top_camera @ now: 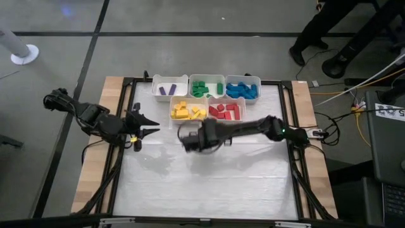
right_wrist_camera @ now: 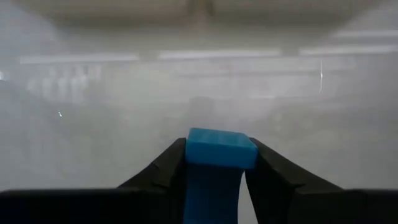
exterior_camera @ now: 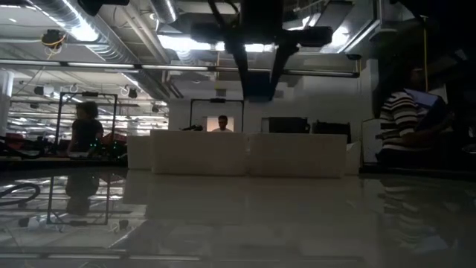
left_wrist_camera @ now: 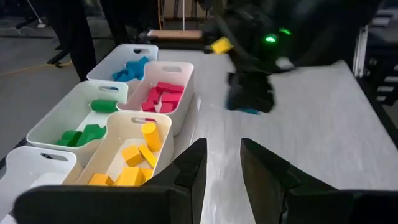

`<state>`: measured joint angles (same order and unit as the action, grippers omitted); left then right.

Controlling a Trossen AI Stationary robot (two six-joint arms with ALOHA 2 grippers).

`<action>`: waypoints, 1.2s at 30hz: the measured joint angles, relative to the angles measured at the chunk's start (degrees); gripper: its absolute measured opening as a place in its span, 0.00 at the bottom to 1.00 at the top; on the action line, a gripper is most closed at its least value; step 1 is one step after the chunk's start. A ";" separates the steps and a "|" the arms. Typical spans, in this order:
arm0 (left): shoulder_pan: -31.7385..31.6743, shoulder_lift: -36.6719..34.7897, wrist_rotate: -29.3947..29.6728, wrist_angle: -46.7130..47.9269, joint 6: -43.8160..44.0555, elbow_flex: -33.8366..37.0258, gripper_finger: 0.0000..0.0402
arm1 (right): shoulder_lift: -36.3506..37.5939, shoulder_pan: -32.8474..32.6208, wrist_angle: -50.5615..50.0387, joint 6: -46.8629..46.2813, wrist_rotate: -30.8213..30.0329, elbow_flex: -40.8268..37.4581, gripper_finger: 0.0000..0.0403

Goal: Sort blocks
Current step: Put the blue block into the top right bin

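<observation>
Right gripper carries a blue block toward the bins.

High view: right gripper point(top_camera: 190, 138) hangs over the table point(top_camera: 209, 183), near the yellow bin point(top_camera: 188, 111); left gripper point(top_camera: 147, 125) waits, jaws spread. Right wrist view: blue block point(right_wrist_camera: 221, 149) is clamped squarely between the jaws. It should probably be lifted clear of the rims, then released over the blue bin point(top_camera: 243, 87).
</observation>
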<state>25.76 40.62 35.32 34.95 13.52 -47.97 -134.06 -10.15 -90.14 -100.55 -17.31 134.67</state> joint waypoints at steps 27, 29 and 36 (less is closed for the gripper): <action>-0.02 -5.61 0.10 0.40 -1.75 -0.02 0.21 | 14.01 36.84 0.10 75.03 -1.46 -2.00 0.36; -0.02 -5.60 0.10 0.40 -1.60 -0.02 0.21 | 14.01 38.59 0.11 79.53 -1.53 -3.95 0.36; -0.02 -5.60 1.25 0.38 1.03 -0.02 0.21 | 13.99 43.38 0.27 87.17 -1.71 -13.13 0.37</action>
<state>25.74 35.03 36.57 35.33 14.55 -47.99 -120.07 33.23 -89.87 -13.38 -19.02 121.54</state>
